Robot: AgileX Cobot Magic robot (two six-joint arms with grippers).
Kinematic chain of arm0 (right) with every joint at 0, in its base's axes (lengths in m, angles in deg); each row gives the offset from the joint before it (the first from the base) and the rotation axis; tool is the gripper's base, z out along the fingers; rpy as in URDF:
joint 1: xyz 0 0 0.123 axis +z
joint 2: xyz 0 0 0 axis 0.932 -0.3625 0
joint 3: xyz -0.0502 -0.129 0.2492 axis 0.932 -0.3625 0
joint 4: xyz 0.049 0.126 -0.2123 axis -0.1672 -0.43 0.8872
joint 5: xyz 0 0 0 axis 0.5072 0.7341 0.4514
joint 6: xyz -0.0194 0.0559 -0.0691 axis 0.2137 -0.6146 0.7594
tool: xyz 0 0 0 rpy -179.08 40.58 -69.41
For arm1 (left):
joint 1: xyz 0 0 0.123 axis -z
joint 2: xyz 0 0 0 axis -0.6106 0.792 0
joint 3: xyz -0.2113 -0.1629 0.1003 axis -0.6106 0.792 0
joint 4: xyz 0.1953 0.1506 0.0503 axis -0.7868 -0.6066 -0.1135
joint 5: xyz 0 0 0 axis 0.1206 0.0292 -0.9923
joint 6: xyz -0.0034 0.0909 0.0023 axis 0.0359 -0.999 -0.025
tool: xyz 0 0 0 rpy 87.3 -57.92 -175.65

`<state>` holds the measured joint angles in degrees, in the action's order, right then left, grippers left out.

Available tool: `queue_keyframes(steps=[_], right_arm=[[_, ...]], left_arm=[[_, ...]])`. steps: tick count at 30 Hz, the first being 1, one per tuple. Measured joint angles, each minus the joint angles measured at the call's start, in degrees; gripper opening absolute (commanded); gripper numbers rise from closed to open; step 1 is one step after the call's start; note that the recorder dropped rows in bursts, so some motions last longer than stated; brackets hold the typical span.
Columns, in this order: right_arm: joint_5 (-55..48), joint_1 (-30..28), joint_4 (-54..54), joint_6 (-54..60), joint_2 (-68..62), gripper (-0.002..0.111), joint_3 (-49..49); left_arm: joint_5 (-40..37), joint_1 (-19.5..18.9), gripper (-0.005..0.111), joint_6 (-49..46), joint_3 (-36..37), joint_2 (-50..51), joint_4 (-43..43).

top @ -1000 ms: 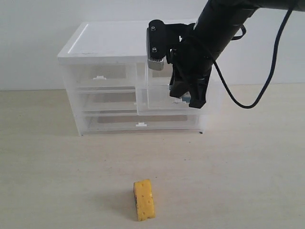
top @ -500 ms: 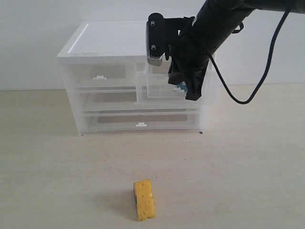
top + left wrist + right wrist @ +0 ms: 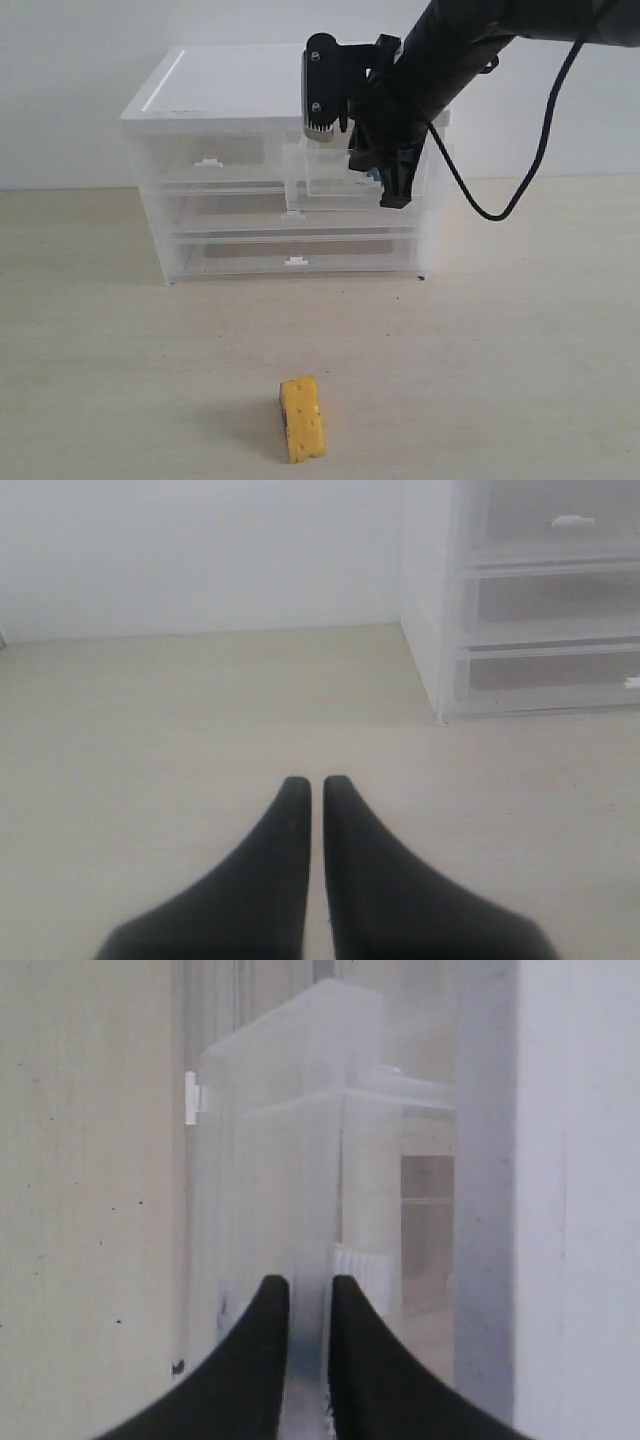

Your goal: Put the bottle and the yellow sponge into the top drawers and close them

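While the right gripper (image 3: 300,1285) lets go of the front wall of the right top drawer (image 3: 330,190), which stands partly out of the cabinet (image 3: 220,90), one bottle (image 3: 374,178) sits inside that drawer. One yellow sponge (image 3: 302,418) lies well in front of the cabinet. The left gripper (image 3: 317,782) is empty, its fingers pressed together. The left top drawer (image 3: 208,160) and two full-width drawers (image 3: 250,255) sit flush.

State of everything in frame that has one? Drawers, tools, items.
Top right drawer, partly pulled out.
Top left drawer, closed.
Full-width drawers, both closed.
Bottle, inside the top right drawer, mostly hidden.
Yellow sponge, loose on the table, not held.
Right tool, opening, at the open drawer's front.
Left tool, shut, empty.
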<state>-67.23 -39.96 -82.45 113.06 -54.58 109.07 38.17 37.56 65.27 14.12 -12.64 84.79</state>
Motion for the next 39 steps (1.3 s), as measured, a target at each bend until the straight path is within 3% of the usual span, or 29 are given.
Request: queue_keyframes(steps=[4, 7, 18, 25, 29, 30, 35, 39], right_arm=[[2.4, 0.2, 1.3, -0.5, 0.0, 0.046, 0.0], [3.1, 0.4, 2.8, -2.0, 0.0, 0.052, 0.0], [0.0, 0.2, 6.9, -11.7, 5.0, 0.053, -0.1], [-16.9, 0.0, 2.5, -14.2, 8.5, 0.053, -0.1], [-16.9, -1.4, 4.8, -12.0, 8.5, 0.052, 1.4], [-17.2, -3.3, 3.8, -12.0, 8.5, 0.051, 3.1], [-24.6, -11.6, -8.6, -11.6, 8.5, 0.000, 7.1], [-27.4, -14.6, -17.7, -10.5, 8.4, 0.001, 7.2]], left_arm=[[0.0, 0.0, 0.004, 0.0, 0.0, 0.0, 0.0], [0.0, 0.0, 0.004, 0.0, 0.0, 0.0, 0.0], [0.0, 0.0, 0.004, 0.0, 0.0, 0.0, 0.0], [0.0, 0.0, 0.004, 0.0, 0.0, 0.0, 0.0], [0.0, 0.0, 0.004, 0.0, 0.0, 0.0, 0.0], [0.0, 0.0, 0.004, 0.0, 0.0, 0.0, 0.0], [0.0, 0.0, 0.004, 0.0, 0.0, 0.0, 0.0], [0.0, 0.0, 0.004, 0.0, 0.0, 0.0, 0.0]])
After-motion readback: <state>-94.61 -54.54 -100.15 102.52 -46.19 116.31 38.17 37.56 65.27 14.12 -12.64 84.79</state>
